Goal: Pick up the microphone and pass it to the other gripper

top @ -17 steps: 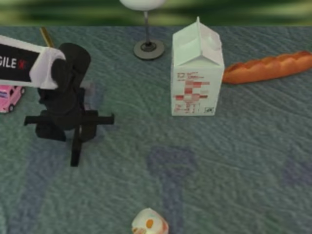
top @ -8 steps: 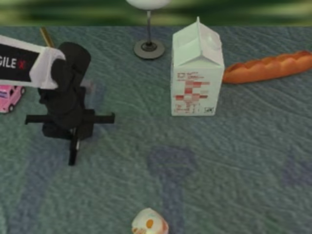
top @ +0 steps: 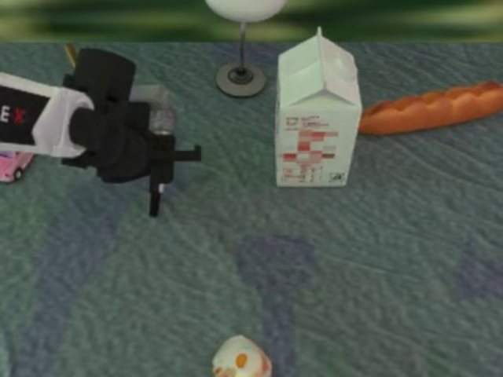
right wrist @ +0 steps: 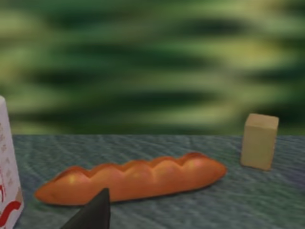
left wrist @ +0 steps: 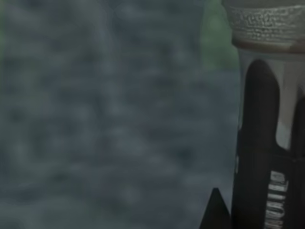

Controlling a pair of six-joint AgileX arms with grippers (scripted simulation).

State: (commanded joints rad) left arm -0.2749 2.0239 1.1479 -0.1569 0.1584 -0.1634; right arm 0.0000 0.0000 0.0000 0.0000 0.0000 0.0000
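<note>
In the upper left of the top view, our left gripper (top: pixel 159 161) is closed around the microphone (top: pixel 162 126), which it holds above the counter (top: pixel 354 275), left of the milk carton (top: pixel 317 118).

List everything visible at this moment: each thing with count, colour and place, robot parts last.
microphone: one, black handle with grey mesh head, held in the left gripper over the table's left part; the left wrist view shows its head close up
milk carton: one, white with red print, upright, centre back
bread loaf: one, orange-brown, lying at the back right, right of the carton
lamp-like stand: one, dark round base, thin stem, white top, back centre
toy car: one, pink, far left edge, partly hidden by the arm
round item: one, white with orange, front edge
block: one, tan, beyond the loaf in the right wrist view
table: one, blue-green
left gripper: one, black, jaws shut on the microphone
right gripper: only a black fingertip shows
</note>
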